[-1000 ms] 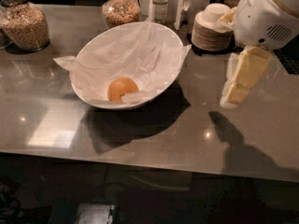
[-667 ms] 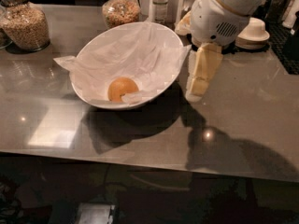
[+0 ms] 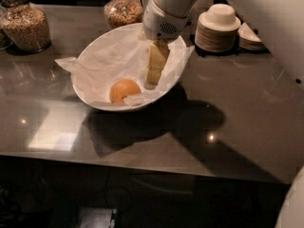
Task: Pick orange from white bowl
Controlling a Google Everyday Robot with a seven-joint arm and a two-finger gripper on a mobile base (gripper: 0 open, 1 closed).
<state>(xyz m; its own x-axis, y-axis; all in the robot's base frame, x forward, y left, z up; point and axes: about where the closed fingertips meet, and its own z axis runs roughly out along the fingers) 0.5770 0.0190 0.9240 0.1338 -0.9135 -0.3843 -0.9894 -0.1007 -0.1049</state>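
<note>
The orange (image 3: pixel 124 90) lies low in the front of the large white bowl (image 3: pixel 99 49), on crinkled white paper. The bowl sits on a dark grey counter. My gripper (image 3: pixel 153 75) hangs from the white arm over the bowl's right half, its pale yellow fingers pointing down, just to the right of the orange and a little above it. It holds nothing that I can see.
Two glass jars of grain stand at the back, one at the far left (image 3: pixel 27 25) and one behind the bowl (image 3: pixel 122 9). Stacks of small pale bowls and plates (image 3: pixel 217 28) stand at the back right. The counter's front edge runs along the bottom.
The gripper has moved left from beside the bowl's right rim to above the inside of the bowl, close to the orange. The orange and bowl have not moved.
</note>
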